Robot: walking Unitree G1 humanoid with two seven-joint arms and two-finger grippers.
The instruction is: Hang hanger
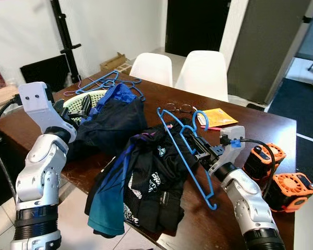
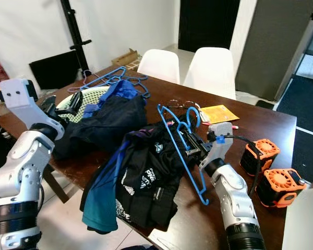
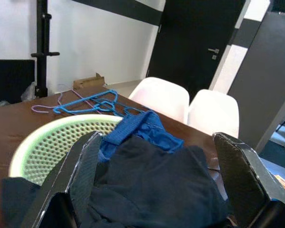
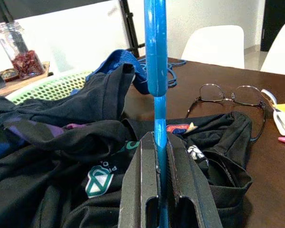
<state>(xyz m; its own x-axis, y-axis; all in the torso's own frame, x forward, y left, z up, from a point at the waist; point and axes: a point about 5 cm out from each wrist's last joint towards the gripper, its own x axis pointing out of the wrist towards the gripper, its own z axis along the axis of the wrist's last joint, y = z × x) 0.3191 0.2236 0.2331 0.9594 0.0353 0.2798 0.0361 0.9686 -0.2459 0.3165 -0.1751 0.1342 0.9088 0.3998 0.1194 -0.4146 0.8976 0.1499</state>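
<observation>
A dark brown wooden surface point(image 1: 261, 127) stands in a white-walled room, with two white chairs point(image 1: 206, 73) along its far side, a black door behind them and a black pole stand point(image 1: 67, 39) near the far left wall. No writing can be read; the black garment point(image 1: 154, 179) draped over the near edge carries white and teal logo prints too small to make out.

The right hand point(image 1: 198, 151) is clamped narrow on the bar of a blue hanger point(image 1: 185, 148), held tilted up above the black garment; in the right wrist view the fingers point(image 4: 142, 185) press the blue bar from both sides. More blue hangers point(image 1: 107, 83) lie at the far left of the surface, beyond a pale green basket point(image 1: 75, 101) piled with dark navy clothes point(image 1: 109, 125).

The left hand point(image 3: 161, 190) hovers over that pile with its fingers point(image 3: 240, 161) spread wide, gripping nothing.

Eyeglasses point(image 1: 178, 108) and a yellow packet point(image 1: 219, 117) lie near the middle, and two orange and black devices point(image 1: 281, 179) sit at the right edge. Bare wood lies open between the glasses and the chairs.
</observation>
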